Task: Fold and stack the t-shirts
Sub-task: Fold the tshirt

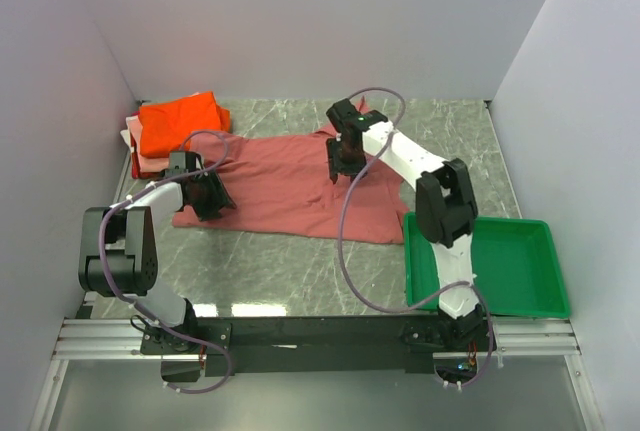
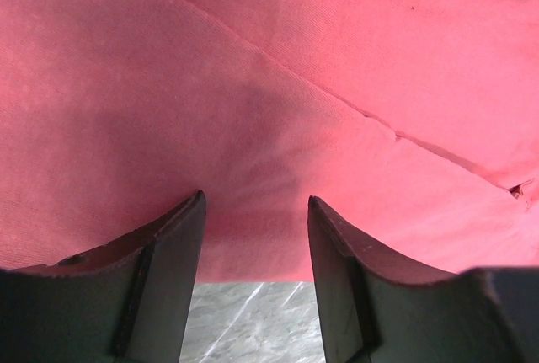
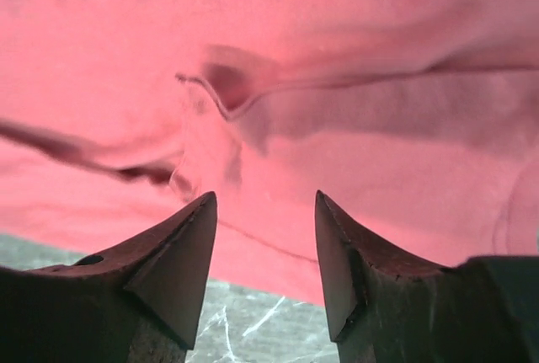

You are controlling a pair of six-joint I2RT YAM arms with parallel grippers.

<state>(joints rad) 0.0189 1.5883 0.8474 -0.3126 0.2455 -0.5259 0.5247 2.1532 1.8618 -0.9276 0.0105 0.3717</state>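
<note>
Left gripper [image 2: 255, 203]: jaws apart, nothing pinched between them, hanging low over the near-left hem of the brick-red t-shirt [image 1: 290, 186]. A strip of the marble table [image 2: 253, 321] shows just under the hem. Right gripper [image 3: 265, 199] is the same story, spread wide with no cloth in it, over the shirt's far-right part where there's a small rumpled fold (collar or sleeve, can't really tell).

Zooming out, the red tee lies spread mostly flat across the middle of the table, not folded at all as far as I can see. In the far-left corner there's a folded orange t-shirt [image 1: 180, 123] sitting on top of a pale pink t-shirt [image 1: 150, 163], so that pile looks done. The green tray [image 1: 510, 271] sits near-right, touching the red tee's edge.

My read: at least 2 shirts stacked, 1 left. The red one needs grabbing, folding and then moving onto the pile.
</note>
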